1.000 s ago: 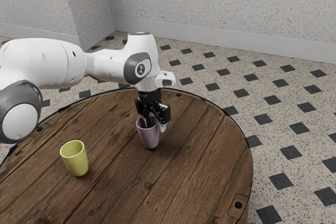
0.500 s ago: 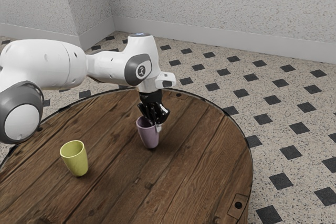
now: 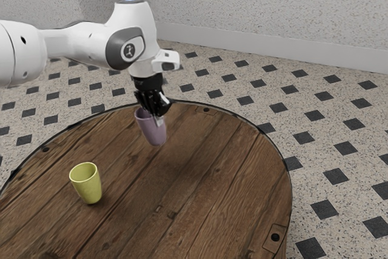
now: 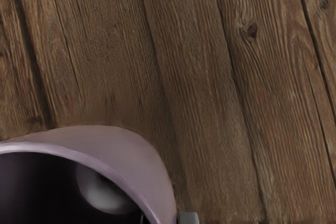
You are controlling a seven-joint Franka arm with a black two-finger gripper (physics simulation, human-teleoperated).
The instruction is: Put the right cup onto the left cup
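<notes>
From where I'm standing, the end effector [image 3: 157, 117] is clamped on the wall of the purple cup [image 3: 153, 131], near its rim. That cup hangs tilted above the round wooden worktop [image 3: 212, 180], its base toward the exterior view's right. The yellow-green cup [image 3: 86, 184] stands upright, well apart from it, mouth up.

Claw [image 3: 156, 117] grips tilted purple cup [image 3: 155, 136]; green cup [image 3: 88, 186] upright on table [image 3: 212, 174].

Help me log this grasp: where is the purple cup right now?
In the exterior view, the purple cup hangs tilted, its rim pinched in the gripper, farther toward the exterior view's right than the yellow-green cup.
</notes>
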